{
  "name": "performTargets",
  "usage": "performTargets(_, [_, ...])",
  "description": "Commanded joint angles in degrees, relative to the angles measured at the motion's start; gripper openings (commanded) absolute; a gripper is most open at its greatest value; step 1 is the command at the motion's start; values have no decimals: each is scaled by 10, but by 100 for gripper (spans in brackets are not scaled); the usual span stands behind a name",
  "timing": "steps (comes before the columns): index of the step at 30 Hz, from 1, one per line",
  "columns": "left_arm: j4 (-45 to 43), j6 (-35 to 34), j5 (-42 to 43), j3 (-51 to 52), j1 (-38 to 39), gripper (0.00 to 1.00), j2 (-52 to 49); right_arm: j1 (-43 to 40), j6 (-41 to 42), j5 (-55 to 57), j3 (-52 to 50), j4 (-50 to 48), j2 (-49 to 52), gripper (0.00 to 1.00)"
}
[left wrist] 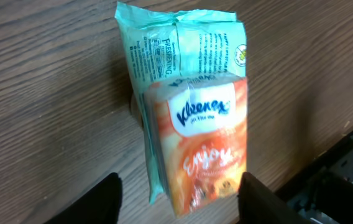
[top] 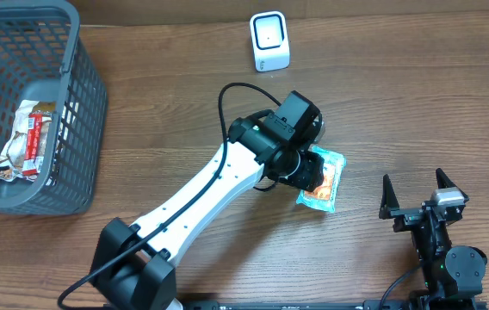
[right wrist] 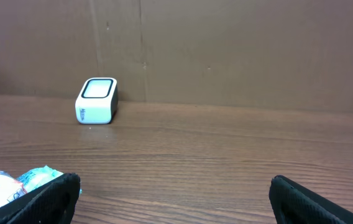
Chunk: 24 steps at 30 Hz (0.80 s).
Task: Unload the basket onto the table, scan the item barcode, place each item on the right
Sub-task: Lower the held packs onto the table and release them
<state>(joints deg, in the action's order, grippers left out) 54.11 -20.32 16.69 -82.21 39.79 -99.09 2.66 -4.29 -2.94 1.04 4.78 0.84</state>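
Overhead view: tissue pack [top: 329,191] on surface [top: 184,77], not scanned yet, scanner [top: 269,40] well apart.
Left fingers [left wrist: 99,202]: half open above pack.
Right fingers [right wrist: 40,202]: wide, empty.

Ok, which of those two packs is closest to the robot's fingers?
The orange Kleenex pack, lying below the left fingers; the pale green pack pokes out beyond it, farther from them.

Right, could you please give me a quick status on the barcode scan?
Left gripper open, hovering above orange Kleenex tissue pack lying on wooden table. Right gripper open, empty. Nothing lying between pack and small white box-shaped scanner.
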Motion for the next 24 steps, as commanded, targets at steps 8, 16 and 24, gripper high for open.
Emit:
performTargets(8, [-2,15,10,4,4,45,-57,-1,-1,3,-6,-2,-7,100])
performTargets(16, [-2,15,29,-2,2,4,-52,-1,-1,3,-6,-2,-7,100])
performTargets(24, [2,13,-4,-8,-2,4,15,-1,-1,3,-6,-2,-7,100])
